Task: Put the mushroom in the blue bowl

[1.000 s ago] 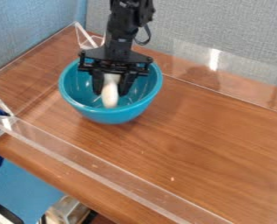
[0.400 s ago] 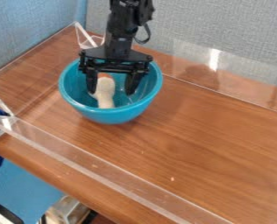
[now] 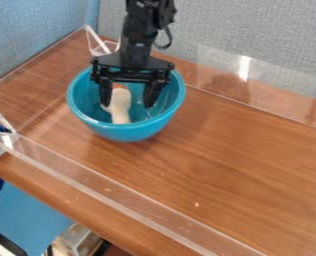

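Now mushroom [image 3: 119, 105] in bowl [image 3: 126, 122], between open claw's [image 3: 129, 102] fingers.

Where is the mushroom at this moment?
In the camera view, the mushroom is inside the blue bowl, left of its middle, below the open end effector.

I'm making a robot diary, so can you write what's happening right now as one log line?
mushroom: in bowl | jaws: open, over bowl | mushroom held: no | task: looks done
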### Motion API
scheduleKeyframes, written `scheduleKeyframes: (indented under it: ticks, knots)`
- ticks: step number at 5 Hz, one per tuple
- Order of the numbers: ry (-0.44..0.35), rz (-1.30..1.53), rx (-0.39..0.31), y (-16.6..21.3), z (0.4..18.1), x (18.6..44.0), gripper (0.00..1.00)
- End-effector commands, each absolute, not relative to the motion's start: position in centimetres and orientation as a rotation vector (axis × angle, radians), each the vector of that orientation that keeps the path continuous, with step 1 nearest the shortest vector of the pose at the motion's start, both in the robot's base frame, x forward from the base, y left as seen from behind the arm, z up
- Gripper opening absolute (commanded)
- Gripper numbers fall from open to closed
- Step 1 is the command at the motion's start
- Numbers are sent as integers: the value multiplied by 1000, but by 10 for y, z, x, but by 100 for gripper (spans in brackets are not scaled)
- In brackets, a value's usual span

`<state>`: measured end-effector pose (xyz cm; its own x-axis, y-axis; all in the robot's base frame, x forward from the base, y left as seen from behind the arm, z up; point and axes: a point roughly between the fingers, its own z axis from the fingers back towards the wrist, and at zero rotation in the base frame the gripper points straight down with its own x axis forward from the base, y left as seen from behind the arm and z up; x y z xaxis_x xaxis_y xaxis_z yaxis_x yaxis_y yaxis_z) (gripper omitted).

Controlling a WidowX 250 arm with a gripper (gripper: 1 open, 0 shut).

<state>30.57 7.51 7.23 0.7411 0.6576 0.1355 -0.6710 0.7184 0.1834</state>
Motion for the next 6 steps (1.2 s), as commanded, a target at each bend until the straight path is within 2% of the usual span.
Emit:
scheduleKeyframes:
  ticks: [1,2,3,4,5,6]
  knots:
    - [-113,758,219,83,86,313,100]
    - [-108,763,218,84,81,314,0]
    - [-114,771,218,83,82,314,100]
    - [-116,777,219,83,83,314,100]
    - [-113,782,219,84,78,314,0]
    - [-113,787,219,84,77,314,0]
